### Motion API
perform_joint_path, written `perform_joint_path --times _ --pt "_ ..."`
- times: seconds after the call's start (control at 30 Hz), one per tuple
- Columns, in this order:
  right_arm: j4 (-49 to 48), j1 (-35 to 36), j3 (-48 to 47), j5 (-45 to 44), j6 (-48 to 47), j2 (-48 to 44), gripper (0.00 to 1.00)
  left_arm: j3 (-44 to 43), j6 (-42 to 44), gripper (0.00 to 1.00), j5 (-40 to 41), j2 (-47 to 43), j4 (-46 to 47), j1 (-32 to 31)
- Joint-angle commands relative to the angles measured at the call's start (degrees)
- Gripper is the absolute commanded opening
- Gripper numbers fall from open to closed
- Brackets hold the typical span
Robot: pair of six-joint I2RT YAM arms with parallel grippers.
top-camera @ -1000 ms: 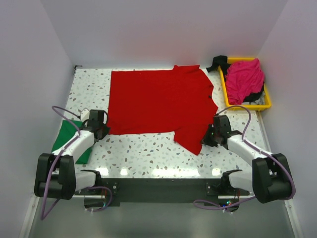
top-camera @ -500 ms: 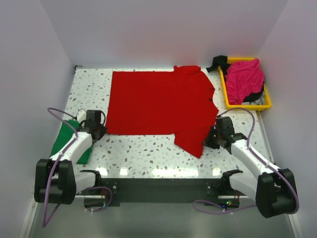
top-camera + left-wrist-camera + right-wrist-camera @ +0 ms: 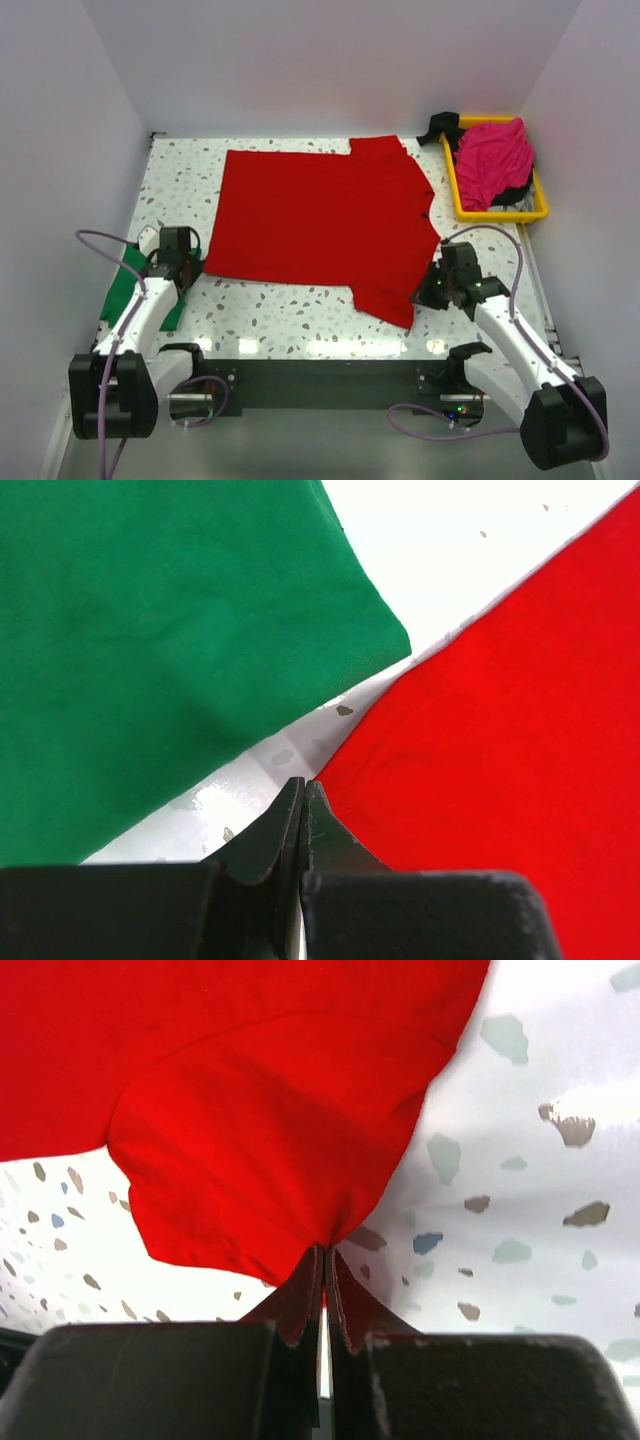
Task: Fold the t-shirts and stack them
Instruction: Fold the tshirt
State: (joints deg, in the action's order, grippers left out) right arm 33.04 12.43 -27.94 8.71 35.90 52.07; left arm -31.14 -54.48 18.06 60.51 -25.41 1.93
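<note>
The red t-shirt lies spread flat across the middle of the table. My left gripper is shut on its near left corner, which shows at the fingertips in the left wrist view, with red cloth to the right. My right gripper is shut on the near right sleeve edge; the cloth bunches into the jaws. The green t-shirt lies folded at the table's left edge, beside my left arm, and fills the left of the left wrist view. The magenta-pink t-shirt is heaped in the tray.
A yellow plastic tray stands at the back right, with a black object at its far corner and dark cloth under the pink shirt. White walls close in the table on three sides. Speckled table surface shows in front of the red shirt.
Both grippers have drawn back toward the near edge, pulling the red shirt's near edge with them. The shirt has slid nearer and lies flatter.
</note>
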Motion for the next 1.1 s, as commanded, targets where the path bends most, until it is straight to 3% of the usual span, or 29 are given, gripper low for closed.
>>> perform_joint_path --times 0.0,0.17,0.3,0.5,0.77,1.07 --pt "5.19 0.23 -0.54 1.39 -1.1 -2.93 0.0 -0.24 -0.19 0.0 2.5 -2.76 -2.27 0.7" --pt "5.12 0.32 -0.35 5.18 0.92 -5.67 0.0 -0.07 0.69 0.0 1.71 -4.52 -2.46 0.7" --pt "0.99 0.23 -3.95 3.85 0.57 -2.25 0.0 -1.47 2.27 0.0 -2.67 -1.37 4.2 0.44" --pt "-7.8 0.23 -12.73 1.66 -1.09 12.33 0.0 -10.51 -2.11 0.0 -4.0 12.42 6.69 -4.82" --pt "-11.06 -0.03 -28.21 1.22 -2.68 32.09 0.0 -24.84 -3.53 0.0 -3.39 26.93 4.94 -5.27" --pt "-12.82 -2.67 -36.65 5.35 -2.06 41.18 0.0 -31.8 -2.91 0.0 -1.8 35.29 3.0 -3.87"
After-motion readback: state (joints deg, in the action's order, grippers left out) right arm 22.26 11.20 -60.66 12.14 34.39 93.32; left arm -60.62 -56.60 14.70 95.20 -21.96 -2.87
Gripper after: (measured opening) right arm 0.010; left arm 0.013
